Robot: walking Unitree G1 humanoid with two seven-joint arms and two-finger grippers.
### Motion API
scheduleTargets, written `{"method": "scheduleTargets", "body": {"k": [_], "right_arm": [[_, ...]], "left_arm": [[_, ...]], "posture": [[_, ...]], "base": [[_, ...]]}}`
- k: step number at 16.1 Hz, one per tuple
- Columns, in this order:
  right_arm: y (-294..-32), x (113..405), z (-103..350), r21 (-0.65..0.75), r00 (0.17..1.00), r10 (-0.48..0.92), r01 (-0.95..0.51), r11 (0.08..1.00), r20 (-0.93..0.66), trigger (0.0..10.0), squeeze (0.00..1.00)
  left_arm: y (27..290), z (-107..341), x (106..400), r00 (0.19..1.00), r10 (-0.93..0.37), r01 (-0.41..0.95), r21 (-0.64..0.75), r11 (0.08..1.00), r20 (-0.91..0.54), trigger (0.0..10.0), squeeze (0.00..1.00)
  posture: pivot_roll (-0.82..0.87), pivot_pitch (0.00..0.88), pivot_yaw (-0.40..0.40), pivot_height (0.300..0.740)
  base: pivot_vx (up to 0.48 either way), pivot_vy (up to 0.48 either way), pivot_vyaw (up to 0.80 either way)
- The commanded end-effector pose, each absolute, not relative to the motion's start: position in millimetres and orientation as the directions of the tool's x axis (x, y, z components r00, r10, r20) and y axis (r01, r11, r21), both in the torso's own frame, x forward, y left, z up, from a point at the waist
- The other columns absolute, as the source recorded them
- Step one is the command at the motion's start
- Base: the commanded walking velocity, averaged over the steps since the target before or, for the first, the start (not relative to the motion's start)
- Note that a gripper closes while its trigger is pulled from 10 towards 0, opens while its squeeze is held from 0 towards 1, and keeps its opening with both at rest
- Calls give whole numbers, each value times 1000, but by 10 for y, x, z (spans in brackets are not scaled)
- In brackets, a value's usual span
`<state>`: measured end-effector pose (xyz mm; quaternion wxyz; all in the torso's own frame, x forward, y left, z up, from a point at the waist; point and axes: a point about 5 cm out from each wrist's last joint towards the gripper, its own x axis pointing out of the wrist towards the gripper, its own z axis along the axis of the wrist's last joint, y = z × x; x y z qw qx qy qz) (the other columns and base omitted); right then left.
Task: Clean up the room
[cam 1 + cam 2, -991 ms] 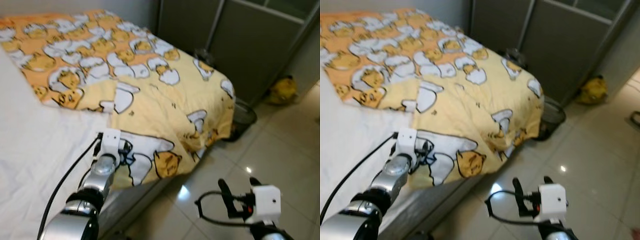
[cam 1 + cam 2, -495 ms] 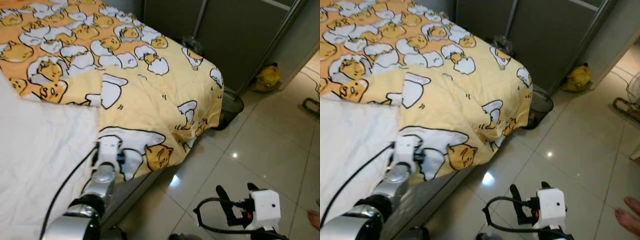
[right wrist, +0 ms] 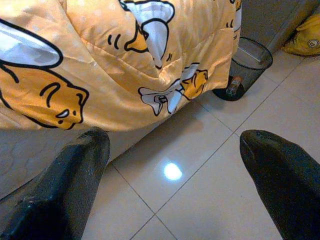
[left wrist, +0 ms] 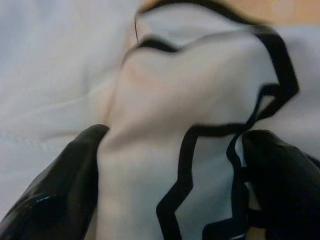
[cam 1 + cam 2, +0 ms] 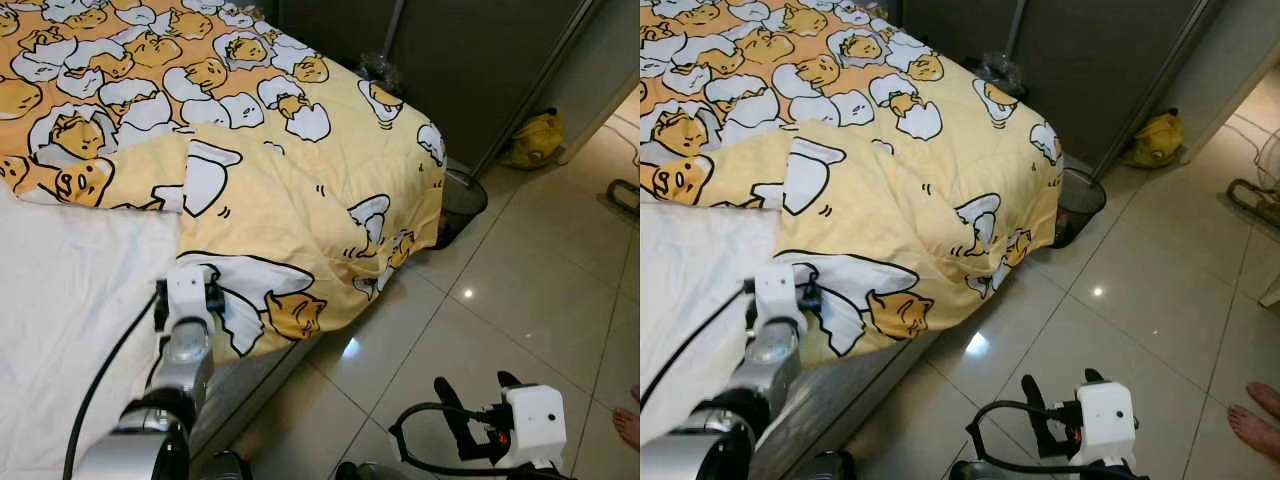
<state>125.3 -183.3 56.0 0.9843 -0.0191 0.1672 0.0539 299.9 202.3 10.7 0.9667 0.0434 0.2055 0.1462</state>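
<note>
A yellow blanket [image 5: 300, 180] printed with egg characters covers the far part of the bed and hangs over its foot end. My left gripper [image 5: 210, 300] is at the blanket's near edge, beside the white sheet [image 5: 70, 300]. In the left wrist view a fold of the blanket [image 4: 200, 90] lies loose between the black fingers [image 4: 55, 195], so the gripper is open. My right gripper [image 5: 477, 388] hovers low over the tiled floor beside the bed. Its fingers [image 3: 75, 175] stand wide apart with nothing between them.
A dark mesh bin [image 5: 462, 200] stands on the floor at the bed's foot corner. A yellow bag [image 5: 535, 140] lies by the grey wardrobe doors [image 5: 470, 60]. A person's bare foot [image 5: 1250, 415] is at the right edge. Glossy tiles [image 5: 520, 290] stretch right of the bed.
The camera has swung right and down, bringing more floor and a person's foot into view. My left gripper is open at the blanket edge. The right gripper stays open.
</note>
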Motion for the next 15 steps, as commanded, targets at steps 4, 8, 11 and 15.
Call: {"method": "scheduleTargets", "body": {"k": [4,8,11,15], "right_arm": [[-1837,1294,537,-18,934,112,-125,992,-340,10000,0],[-1849,1334,514,-18,932,112,-126,992,-344,10000,0],[-1839,1329,487,-13,930,109,-122,992,-352,10000,0],[-1827,1394,449,-2,930,107,-115,993,-351,10000,0]], "left_arm": [[1943,-314,2635,764,182,-174,73,982,-619,0,0],[1898,-286,2690,764,148,-126,80,989,-628,0,0],[1821,-291,2702,762,83,-64,54,997,-642,0,0],[1661,-278,2715,788,-34,99,72,992,-614,0,0]], "posture": [[-88,107,-107,740],[-85,96,-107,740],[-88,97,-101,740],[-62,92,-90,740]], "base": [[0,0,0],[0,0,0],[0,0,0],[0,0,0]]}}
